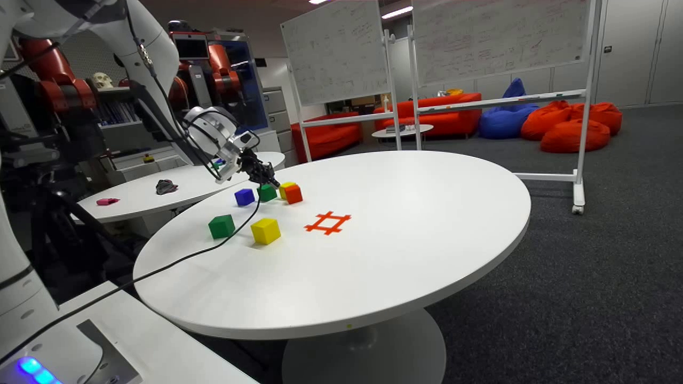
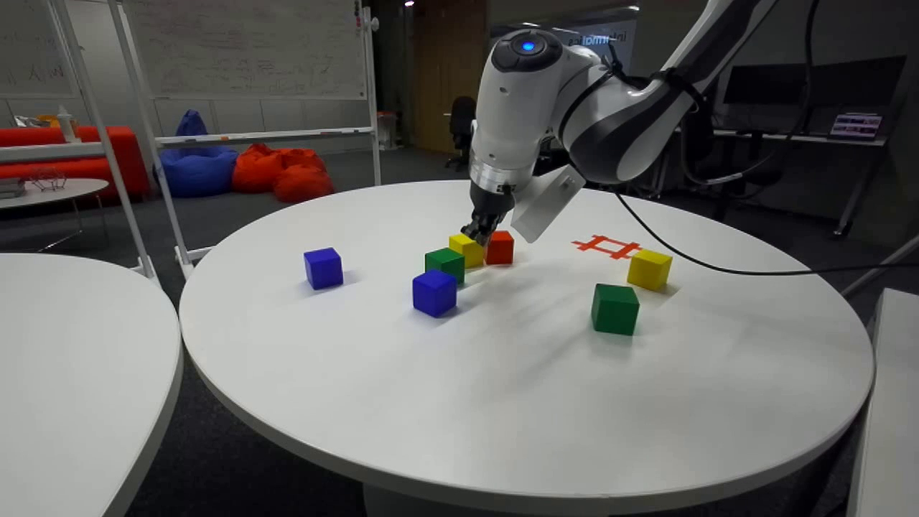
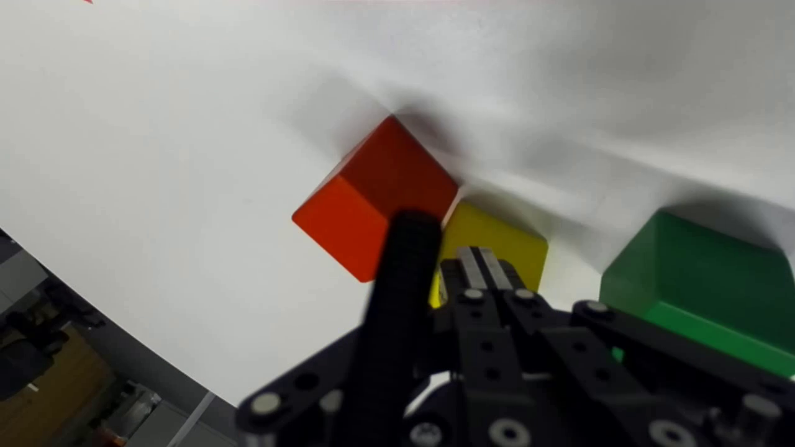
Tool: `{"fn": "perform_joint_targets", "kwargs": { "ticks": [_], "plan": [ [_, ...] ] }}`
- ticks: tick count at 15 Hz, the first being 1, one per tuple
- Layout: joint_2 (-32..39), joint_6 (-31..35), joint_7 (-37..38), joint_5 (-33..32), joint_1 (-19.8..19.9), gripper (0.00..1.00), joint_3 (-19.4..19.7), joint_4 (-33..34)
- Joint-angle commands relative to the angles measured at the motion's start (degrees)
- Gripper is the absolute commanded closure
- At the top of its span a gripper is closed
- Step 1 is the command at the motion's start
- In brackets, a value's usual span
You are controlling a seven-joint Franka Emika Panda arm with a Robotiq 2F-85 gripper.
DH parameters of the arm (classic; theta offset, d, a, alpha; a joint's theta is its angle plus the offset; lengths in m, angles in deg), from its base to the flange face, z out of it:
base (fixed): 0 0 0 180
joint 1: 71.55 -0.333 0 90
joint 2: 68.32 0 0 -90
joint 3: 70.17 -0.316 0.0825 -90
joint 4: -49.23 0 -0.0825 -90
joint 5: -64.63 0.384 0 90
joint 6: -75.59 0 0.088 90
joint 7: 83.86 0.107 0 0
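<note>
The pincer [image 3: 482, 267] is fully closed, its tips together with nothing between them, and it stands right at the yellow cube [image 3: 506, 237]; whether the tips touch that cube cannot be made out. Brought together like this they could nudge but not grasp, so any contact is best slow, low and near the middle of a face, since an off-centre push would probably twist the block. The red cube [image 3: 379, 192] sits so close beside the yellow one that shoving either would likely shift both. A blurred dark strip [image 3: 397, 298] hides part of that pair in the wrist view, so the exterior views make a useful check. On the yellow cube's other side lies the green cube [image 3: 708, 288], with a blue cube [image 2: 434, 293] just beside it; sideways moves should be short. Further out on the round bench [image 1: 416, 240], a second yellow cube [image 1: 265, 231] and a second green cube [image 1: 222, 226] stand near the black cable [image 2: 768, 273], whose slack is worth watching.
</note>
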Motion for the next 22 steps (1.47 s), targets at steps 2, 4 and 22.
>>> {"fn": "perform_joint_targets", "kwargs": {
  "ticks": [2, 4, 22],
  "plan": [
    [-0.2, -0.2, 0.8, -0.2, 0.3, 0.99, -0.2, 0.1],
    [-0.4, -0.2, 1.9, -0.8, 0.3, 0.99, -0.2, 0.0],
    [1.2, -2.9, 2.6, 0.2, 1.4, 1.00, 1.4, 3.2]
  ]
}}
